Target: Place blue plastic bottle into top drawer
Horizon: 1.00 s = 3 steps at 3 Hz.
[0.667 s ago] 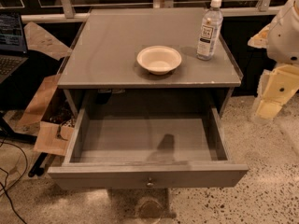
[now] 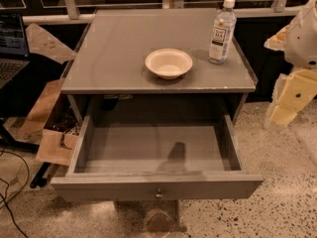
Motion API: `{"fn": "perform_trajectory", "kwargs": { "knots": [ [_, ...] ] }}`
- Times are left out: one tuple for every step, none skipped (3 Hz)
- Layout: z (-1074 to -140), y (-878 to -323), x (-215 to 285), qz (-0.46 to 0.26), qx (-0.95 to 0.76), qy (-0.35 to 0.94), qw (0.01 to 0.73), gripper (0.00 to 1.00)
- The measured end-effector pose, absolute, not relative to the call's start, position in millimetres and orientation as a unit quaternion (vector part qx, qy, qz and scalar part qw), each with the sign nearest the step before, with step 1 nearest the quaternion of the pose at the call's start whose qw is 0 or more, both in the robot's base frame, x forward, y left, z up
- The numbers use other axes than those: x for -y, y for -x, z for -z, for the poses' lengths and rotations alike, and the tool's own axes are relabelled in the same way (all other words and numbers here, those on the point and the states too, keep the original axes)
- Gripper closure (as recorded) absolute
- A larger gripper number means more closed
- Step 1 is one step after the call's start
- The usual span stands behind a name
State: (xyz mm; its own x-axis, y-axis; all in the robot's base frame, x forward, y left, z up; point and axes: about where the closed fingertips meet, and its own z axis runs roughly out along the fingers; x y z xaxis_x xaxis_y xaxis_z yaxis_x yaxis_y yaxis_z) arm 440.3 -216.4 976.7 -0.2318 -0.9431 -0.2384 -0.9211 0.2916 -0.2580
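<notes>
The blue plastic bottle (image 2: 221,31) stands upright at the back right of the grey tabletop (image 2: 119,58); it has a white cap and a white-and-dark label. The top drawer (image 2: 153,148) is pulled fully open below the tabletop. Its grey inside holds nothing and a small round knob (image 2: 158,194) sits on its front panel. My arm, white with cream parts, hangs at the right edge of the view. My gripper (image 2: 286,105) is beside the table's right side, above tabletop height and apart from the bottle.
A shallow cream bowl (image 2: 168,63) sits mid-table, left of the bottle. Cardboard pieces (image 2: 49,128) and cables lie on the floor to the left. A laptop (image 2: 11,43) stands at the far left. A railing runs behind the table.
</notes>
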Motion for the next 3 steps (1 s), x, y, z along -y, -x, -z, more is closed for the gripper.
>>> {"fn": "perform_trajectory", "kwargs": {
  "knots": [
    [-977,-453,228,0.009,-0.782,0.586,0.214,0.00],
    [-977,-470,245,-0.035,-0.763,0.595,0.251,0.00],
    [-981,-497,273,-0.084,-0.730,0.606,0.305,0.00]
  ]
}}
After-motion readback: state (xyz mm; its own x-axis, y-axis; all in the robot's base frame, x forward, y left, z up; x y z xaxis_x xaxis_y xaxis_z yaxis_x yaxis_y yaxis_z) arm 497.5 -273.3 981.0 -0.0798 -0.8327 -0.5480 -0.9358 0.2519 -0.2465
